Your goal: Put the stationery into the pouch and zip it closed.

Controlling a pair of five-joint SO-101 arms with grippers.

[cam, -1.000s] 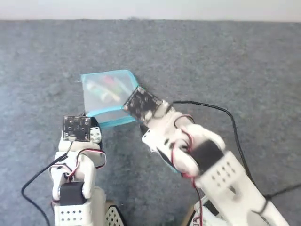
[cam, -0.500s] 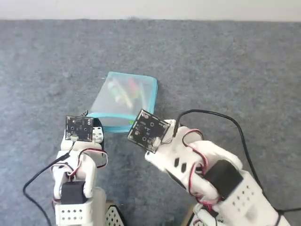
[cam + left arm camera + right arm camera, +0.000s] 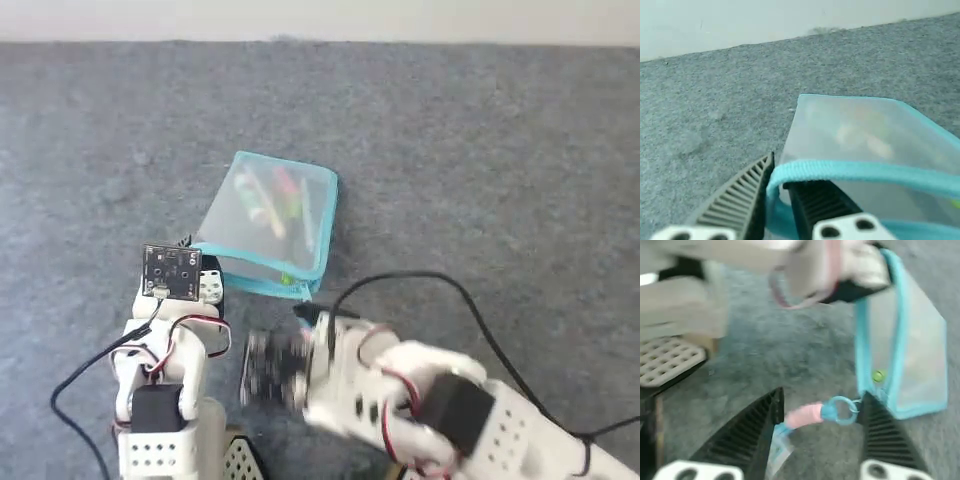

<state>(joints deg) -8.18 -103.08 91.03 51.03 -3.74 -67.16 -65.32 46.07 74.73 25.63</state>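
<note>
Pouch (image 3: 275,225) lies flat on the grey table (image 3: 480,150), with the stationery (image 3: 272,198) already inside. Your left gripper (image 3: 780,175) is clamped on the pouch's teal edge. Your right gripper (image 3: 822,396) gapes beside the pouch's corner, the pink zip pull (image 3: 812,414) loose between its jaws. You likely have only the zip to confirm shut

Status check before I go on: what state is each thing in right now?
Pouch: on the table, one edge clamped; zip closure unclear.
Stationery: inside the pouch.
Left gripper: shut on the pouch edge.
Right gripper: open, gripping nothing.
Zip pull: at a pouch corner, free between the right gripper's fingers.
</note>
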